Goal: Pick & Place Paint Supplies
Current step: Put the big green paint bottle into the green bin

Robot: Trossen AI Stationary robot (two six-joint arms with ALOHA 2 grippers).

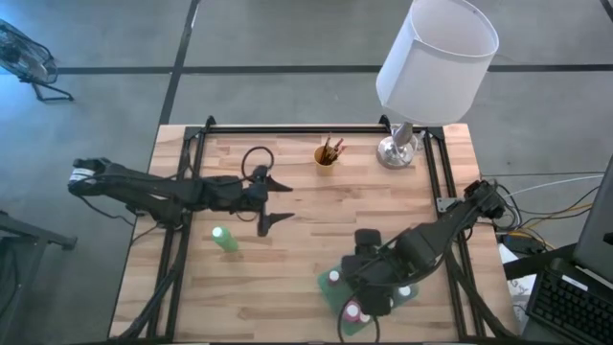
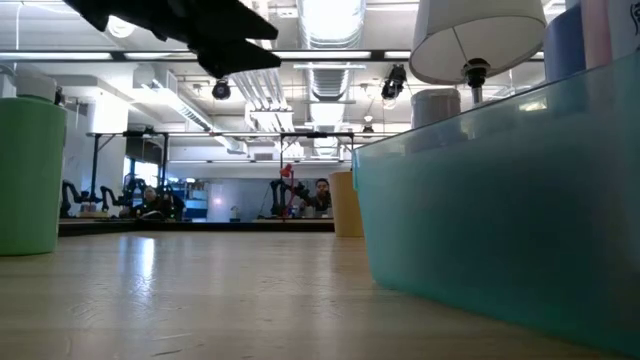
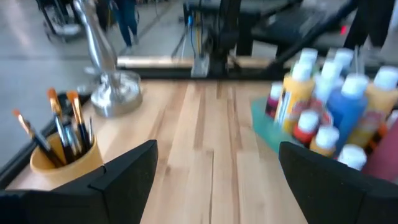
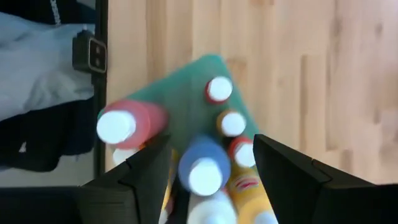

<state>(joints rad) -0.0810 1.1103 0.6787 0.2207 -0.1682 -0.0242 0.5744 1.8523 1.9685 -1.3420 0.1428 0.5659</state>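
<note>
A: Nearest edge first?
B: Teal plastic tray [image 1: 330, 292] near the front edge of the light wooden slat surface [image 1: 306, 206], right of centre. It holds a cluster of small white-capped paint bottles [image 4: 219, 90], mixed colours.
A: Which colours?
B: Right wrist view shows a blue bottle [image 4: 204, 165], a pink bottle [image 4: 127, 123], a red one, yellow ones. Left wrist view shows the same cluster [image 3: 329, 106], with blue, yellow and orange bodies.
A: Right gripper?
B: Right gripper [image 1: 369, 299] hangs directly over the tray, pointing down. Fingers [image 4: 140, 180] spread, one on each side of the blue bottle, not pressing on it. Nothing held.
A: Anything loose on the surface?
B: One green bottle [image 1: 226, 240], upright, left of centre, well apart from the tray. In the low view it is the big green cylinder [image 2: 28, 175] at the left.
A: Left gripper?
B: Left gripper [image 1: 278, 202] sits mid-surface, above the boards, just beyond the green bottle. Fingers [image 3: 127, 171] spread wide, empty.
A: Far side?
B: Yellow round cup [image 1: 326, 156] with thin dark-handled orange-tipped brushes [image 3: 68, 121] standing in it. Right of it, a lamp with white drum shade [image 1: 436, 57] and silver round base [image 1: 397, 151], near the back right corner.
</note>
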